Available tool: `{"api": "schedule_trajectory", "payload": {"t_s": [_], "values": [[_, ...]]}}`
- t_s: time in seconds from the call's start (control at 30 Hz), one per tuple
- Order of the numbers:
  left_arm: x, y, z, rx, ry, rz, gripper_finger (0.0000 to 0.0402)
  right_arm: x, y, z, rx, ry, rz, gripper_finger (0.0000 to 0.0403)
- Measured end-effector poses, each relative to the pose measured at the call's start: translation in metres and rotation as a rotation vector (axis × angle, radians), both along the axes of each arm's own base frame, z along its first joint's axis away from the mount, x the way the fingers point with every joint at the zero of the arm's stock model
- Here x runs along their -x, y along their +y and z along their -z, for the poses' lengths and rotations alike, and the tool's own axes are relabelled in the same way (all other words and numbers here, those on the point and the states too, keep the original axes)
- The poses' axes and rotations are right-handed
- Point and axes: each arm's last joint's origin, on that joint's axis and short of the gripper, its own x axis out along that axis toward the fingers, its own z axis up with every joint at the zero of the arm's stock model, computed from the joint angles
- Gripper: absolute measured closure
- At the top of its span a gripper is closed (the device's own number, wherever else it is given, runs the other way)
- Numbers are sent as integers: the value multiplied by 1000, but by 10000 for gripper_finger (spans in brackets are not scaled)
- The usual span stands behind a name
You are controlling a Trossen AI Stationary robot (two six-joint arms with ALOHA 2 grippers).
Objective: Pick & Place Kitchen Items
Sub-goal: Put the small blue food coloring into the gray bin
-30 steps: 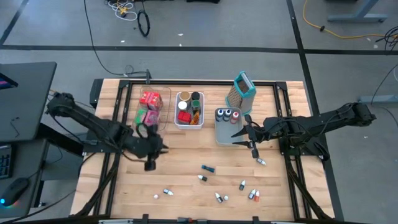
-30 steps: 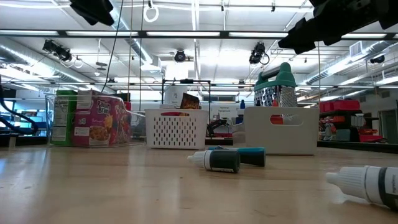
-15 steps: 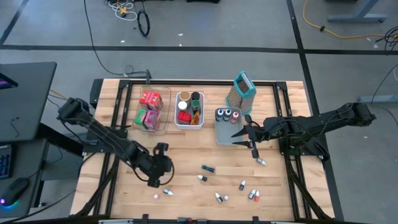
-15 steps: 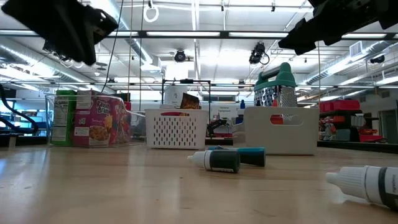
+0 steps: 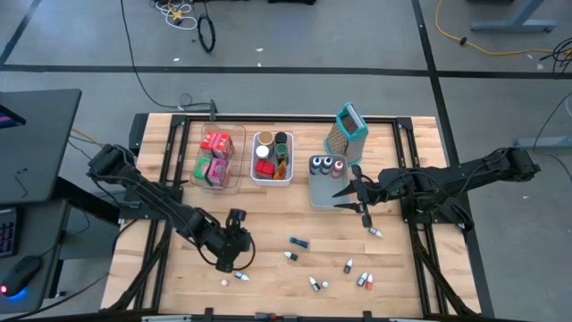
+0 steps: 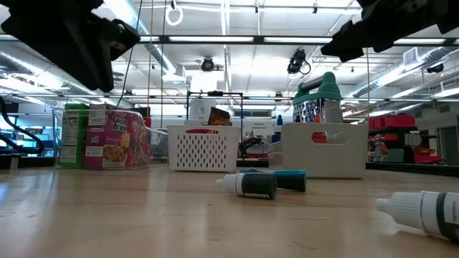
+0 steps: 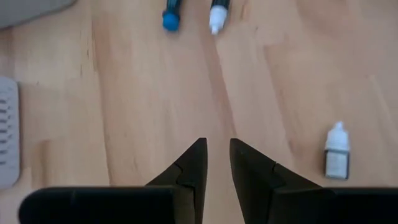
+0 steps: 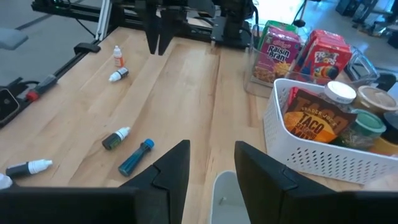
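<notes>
L gripper (image 5: 234,259) hangs low over the wood table (image 5: 268,224), near the front. Its fingers (image 7: 193,165) are close together w/ a thin gap, nothing between them. A small white bottle (image 7: 336,152) lies just beside it. A blue tube (image 5: 299,242) & a dark bottle w/ white tip (image 5: 290,257) lie mid table. More tiny bottles (image 5: 357,277) sit at the front right.

R gripper (image 5: 357,199) waits over the grey bin (image 5: 323,192). Its fingers (image 8: 171,168) are a bit apart, holding nothing.

Clear bin (image 5: 217,156) has cereal boxes (image 8: 298,53). White bin (image 5: 272,158) has jars & a packet. Metal grater (image 5: 347,130) stands behind the grey bin.
</notes>
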Motion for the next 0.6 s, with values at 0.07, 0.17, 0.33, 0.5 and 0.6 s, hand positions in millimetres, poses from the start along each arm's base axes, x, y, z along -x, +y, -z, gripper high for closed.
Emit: {"api": "schedule_trajectory", "payload": {"t_s": [0.07,0.17,0.33,0.5,0.6], "values": [[-2,-1,-1,13,-20,0,325,0,0,0,17,-2,-8,269],[-5,-3,-4,41,-62,-2,325,0,0,0,23,-3,-10,269],[-12,-7,-10,100,-151,-2,325,0,0,0,26,-3,-11,269],[-19,-12,-18,166,-250,-2,325,0,0,0,25,-6,-11,269],[-22,-14,-23,204,-308,-2,325,-1,0,-2,23,-23,-11,269]]}}
